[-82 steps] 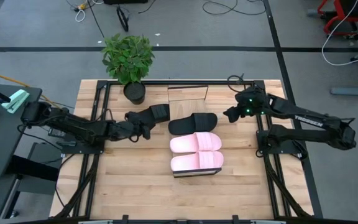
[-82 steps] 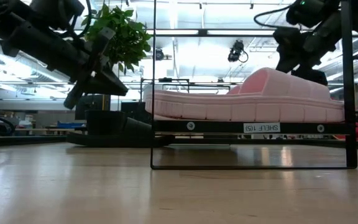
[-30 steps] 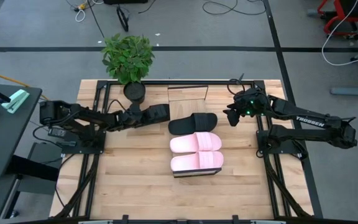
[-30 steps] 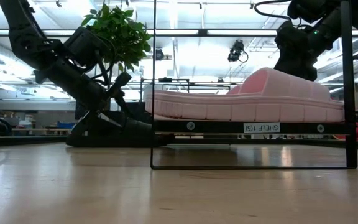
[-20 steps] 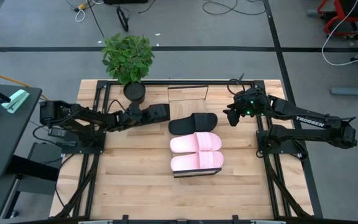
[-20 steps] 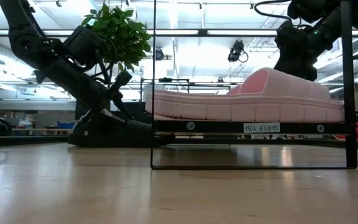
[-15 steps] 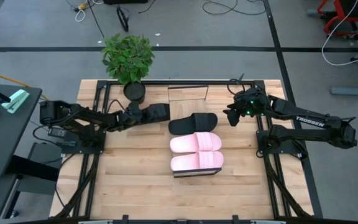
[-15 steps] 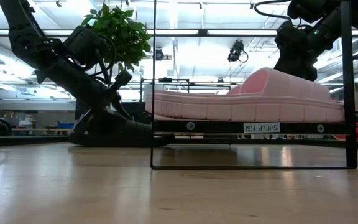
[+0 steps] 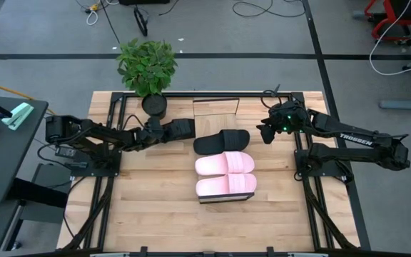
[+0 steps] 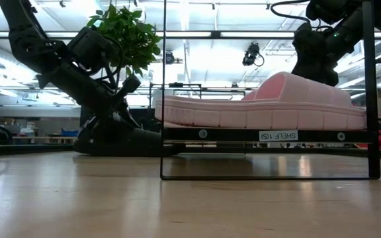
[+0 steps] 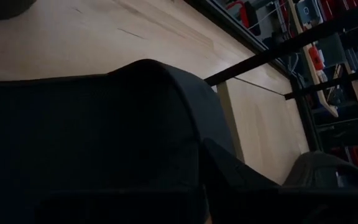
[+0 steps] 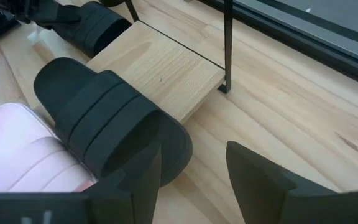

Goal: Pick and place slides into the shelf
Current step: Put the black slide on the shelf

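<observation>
Wooden tabletop (image 9: 155,207) on grey floor (image 9: 48,43), potted plant (image 9: 147,68) at back.

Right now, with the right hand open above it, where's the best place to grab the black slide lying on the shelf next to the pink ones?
Probably the wide strap of the black slide: it arches above the sole, leaving room for a finger under it. Bring the right hand straight down, since the pink slide sits close on one side.

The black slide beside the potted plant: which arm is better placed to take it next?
Left. The left gripper is already at this black slide, which fills its wrist view. The right gripper hangs open beyond the other black slide.
</observation>
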`<state>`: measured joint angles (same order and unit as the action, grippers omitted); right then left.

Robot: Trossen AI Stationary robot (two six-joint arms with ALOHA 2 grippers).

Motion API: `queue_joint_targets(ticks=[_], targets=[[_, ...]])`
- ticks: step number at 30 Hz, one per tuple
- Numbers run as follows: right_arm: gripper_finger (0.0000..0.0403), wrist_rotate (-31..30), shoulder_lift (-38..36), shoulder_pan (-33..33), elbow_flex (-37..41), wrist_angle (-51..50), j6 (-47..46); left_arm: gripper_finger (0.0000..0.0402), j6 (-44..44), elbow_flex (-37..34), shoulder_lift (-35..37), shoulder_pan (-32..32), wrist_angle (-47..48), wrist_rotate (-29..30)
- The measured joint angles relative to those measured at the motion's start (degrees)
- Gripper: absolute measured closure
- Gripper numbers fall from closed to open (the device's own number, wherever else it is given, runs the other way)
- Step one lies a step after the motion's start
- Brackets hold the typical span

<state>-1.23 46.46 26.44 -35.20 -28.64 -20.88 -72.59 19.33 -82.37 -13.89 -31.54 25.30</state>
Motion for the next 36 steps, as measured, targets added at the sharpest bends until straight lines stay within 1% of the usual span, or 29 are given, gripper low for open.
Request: queue_joint_targets(ticks=[6, 10, 14, 19, 25, 30, 36], targets=[[0.0215, 0.0, 0.0, 0.0, 0.0, 0.0, -0.1, 0.0393, 1.2, 0.0, 0.1, 1.8, 0.7, 1.9], [0.0215, 0.0, 0.0, 0.0, 0.0, 0.0, -0.2, 0.0393, 1.0, 0.0, 1.2, 3.2, 3.3, 3.3], [0.0215, 0.0, 0.0, 0.0, 0.0, 0.0, -0.2, 0.0393, 1.3, 0.0, 4.6, 4.6, 7.9, 5.5], [0.0215, 0.0, 0.0, 0.0, 0.0, 0.0, -0.2, 0.0393, 1.0, -0.2, 10.8, 6.6, 17.0, 8.9], [0.0215, 0.0, 0.0, 0.0, 0.0, 0.0, -0.1, 0.0393, -0.4, -0.2, 17.6, 10.5, 24.4, 14.7], [0.0215, 0.0, 0.0, 0.0, 0.0, 0.0, -0.1, 0.0394, -2.3, -0.2, 22.2, 14.7, 25.6, 17.9], [0.0215, 0.0, 0.0, 0.0, 0.0, -0.1, -0.1, 0.0394, -3.6, -0.2, 25.4, 20.4, 25.5, 23.2]])
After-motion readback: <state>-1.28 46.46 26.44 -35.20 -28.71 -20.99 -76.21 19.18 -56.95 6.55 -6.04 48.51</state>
